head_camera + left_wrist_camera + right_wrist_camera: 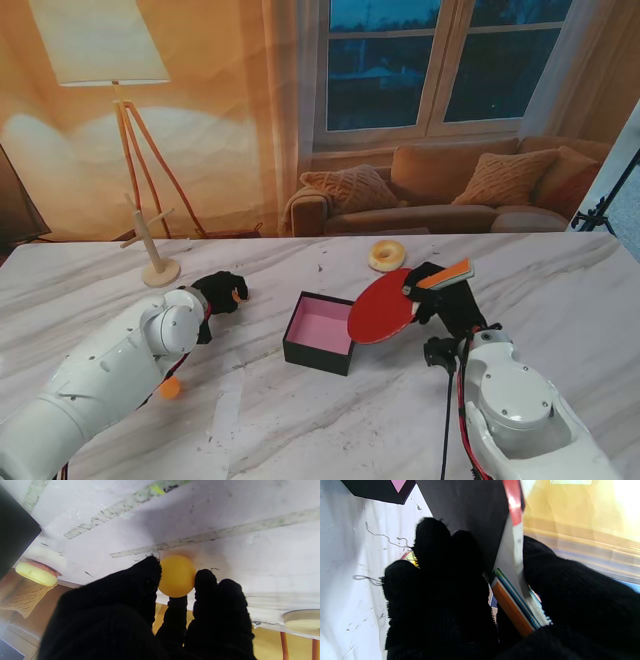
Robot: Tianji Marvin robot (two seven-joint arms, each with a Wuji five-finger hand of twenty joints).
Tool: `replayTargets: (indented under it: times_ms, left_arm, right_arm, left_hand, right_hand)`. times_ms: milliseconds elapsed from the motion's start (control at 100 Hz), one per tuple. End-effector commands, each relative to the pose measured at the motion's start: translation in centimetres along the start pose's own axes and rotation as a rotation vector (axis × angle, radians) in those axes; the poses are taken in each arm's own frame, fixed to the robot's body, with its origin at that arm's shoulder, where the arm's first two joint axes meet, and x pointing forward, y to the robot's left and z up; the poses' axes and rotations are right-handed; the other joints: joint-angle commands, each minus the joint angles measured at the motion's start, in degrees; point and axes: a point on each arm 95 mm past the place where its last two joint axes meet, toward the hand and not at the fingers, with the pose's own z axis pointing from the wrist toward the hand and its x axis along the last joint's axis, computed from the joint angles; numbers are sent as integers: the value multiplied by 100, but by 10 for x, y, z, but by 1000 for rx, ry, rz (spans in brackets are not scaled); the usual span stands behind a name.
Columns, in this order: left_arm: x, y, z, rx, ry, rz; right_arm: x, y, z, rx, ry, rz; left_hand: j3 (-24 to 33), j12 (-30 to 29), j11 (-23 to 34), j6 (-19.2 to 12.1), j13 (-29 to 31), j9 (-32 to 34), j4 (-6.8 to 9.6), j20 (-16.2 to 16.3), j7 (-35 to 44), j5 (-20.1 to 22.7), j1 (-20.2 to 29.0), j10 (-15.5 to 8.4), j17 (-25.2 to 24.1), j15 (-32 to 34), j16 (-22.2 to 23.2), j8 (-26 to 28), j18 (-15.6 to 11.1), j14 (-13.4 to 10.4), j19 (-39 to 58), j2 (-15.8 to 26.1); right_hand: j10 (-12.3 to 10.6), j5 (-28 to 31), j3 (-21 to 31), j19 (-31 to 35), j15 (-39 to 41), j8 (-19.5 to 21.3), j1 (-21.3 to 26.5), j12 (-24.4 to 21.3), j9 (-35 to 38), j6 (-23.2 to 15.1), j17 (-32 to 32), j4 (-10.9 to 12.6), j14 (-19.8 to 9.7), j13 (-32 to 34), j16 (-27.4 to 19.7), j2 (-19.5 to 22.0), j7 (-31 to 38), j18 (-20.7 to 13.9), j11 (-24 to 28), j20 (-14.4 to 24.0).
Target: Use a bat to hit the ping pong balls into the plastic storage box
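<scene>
My left hand (pixel 217 293), in a black glove, is closing on an orange ping pong ball (pixel 236 295) left of the box; the left wrist view shows the ball (pixel 177 576) between the fingertips (pixel 147 572) just over the table. A second orange ball (pixel 170 387) lies on the table beside my left forearm. My right hand (pixel 440 292) is shut on the orange handle of a red bat (pixel 382 308), whose blade hangs over the right edge of the black box (pixel 318 334) with its pink inside. The bat (pixel 513 512) is edge-on in the right wrist view.
A doughnut-shaped toy (pixel 386 255) lies beyond the bat. A small wooden peg stand (pixel 155 252) stands at the back left. The white marble table (pixel 330 420) ends at a printed living-room backdrop.
</scene>
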Motion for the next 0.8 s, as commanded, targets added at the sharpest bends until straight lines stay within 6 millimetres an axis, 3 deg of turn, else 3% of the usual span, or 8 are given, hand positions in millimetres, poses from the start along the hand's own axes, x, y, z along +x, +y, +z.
replayTargets:
  times_ms: [0, 100, 230, 320, 470, 560, 590, 790]
  left_arm:
    - [5, 1, 1, -11, 4, -12]
    - [5, 2, 1, -1, 2, -17]
    - [4, 2, 1, 24, 2, -3]
    - [4, 2, 1, 62, 8, -10]
    - [6, -1, -2, 101, 7, -14]
    - [8, -5, -6, 116, 9, -14]
    - [9, -6, -8, 121, 11, -10]
    - [11, -14, -14, 131, 19, 1]
  right_arm:
    - [0, -1, -1, 9, -8, 1]
    - [-1, 0, 0, 6, -18, -2]
    - [-4, 0, 2, 7, -32, -10]
    - [-5, 1, 2, 5, -38, -17]
    - [-8, 2, 4, -1, -49, -21]
    - [-10, 1, 6, -4, -58, -21]
    - [-10, 1, 7, -5, -61, -20]
    - [-12, 0, 9, -11, -70, -15]
  left_hand:
    - [188, 506, 285, 89, 257, 365, -331, 35, 402, 287, 375, 168, 199, 131, 133, -67, -193, 259, 277, -371]
    - [236, 1322, 101, 113, 718, 1064, -474, -59, 815, 646, 681, 304, 572, 152, 119, -278, -160, 445, 512, -575]
    - [344, 1500, -109, 87, 1258, 1719, -594, -372, 1259, 932, 867, 302, 1150, 275, -17, -375, -201, 522, 900, -862]
    - [451, 1572, -331, 0, 1572, 2315, -672, -641, 1679, 1272, 865, 233, 1509, 424, -202, -565, -83, 647, 1191, -1092]
    - [613, 1386, -355, -52, 1940, 2913, -633, -775, 1814, 1517, 801, 250, 1880, 487, -268, -676, 0, 744, 1424, -1259]
    - [671, 1289, -363, -47, 2069, 3138, -629, -838, 1866, 1550, 794, 394, 1990, 522, -267, -643, 66, 769, 1520, -1305]
    - [692, 1285, -331, -47, 2111, 3200, -628, -858, 1878, 1550, 786, 264, 2025, 535, -267, -624, 69, 758, 1548, -1322]
    - [798, 1287, -264, -25, 2248, 3311, -632, -957, 1936, 1522, 741, 314, 2133, 595, -234, -493, 64, 704, 1667, -1397]
  right_hand:
    - [-177, 214, 290, 181, 160, 61, 453, 80, 132, -67, -65, -10, -273, 59, 76, 439, 163, -251, 312, 29]
    - [-183, 218, 290, 178, 160, 65, 455, 81, 129, -70, -67, -9, -268, 54, 75, 442, 167, -253, 310, 30]
    - [-180, 213, 283, 176, 160, 65, 457, 86, 127, -68, -88, -9, -275, 52, 73, 444, 165, -263, 315, 32]
    - [-190, 212, 286, 176, 160, 68, 456, 85, 128, -72, -93, -8, -276, 50, 72, 446, 168, -264, 315, 33]
    - [-192, 208, 283, 182, 167, 67, 455, 86, 125, -85, -94, -9, -277, 43, 73, 447, 169, -262, 316, 37]
    - [-192, 212, 283, 184, 172, 68, 453, 88, 125, -83, -96, -9, -278, 40, 75, 447, 172, -266, 319, 38]
    - [-186, 214, 283, 184, 173, 68, 455, 89, 127, -85, -100, -9, -278, 40, 75, 445, 174, -266, 321, 39]
    - [-192, 213, 279, 191, 175, 67, 460, 90, 120, -89, -111, -8, -275, 35, 74, 452, 177, -271, 323, 43]
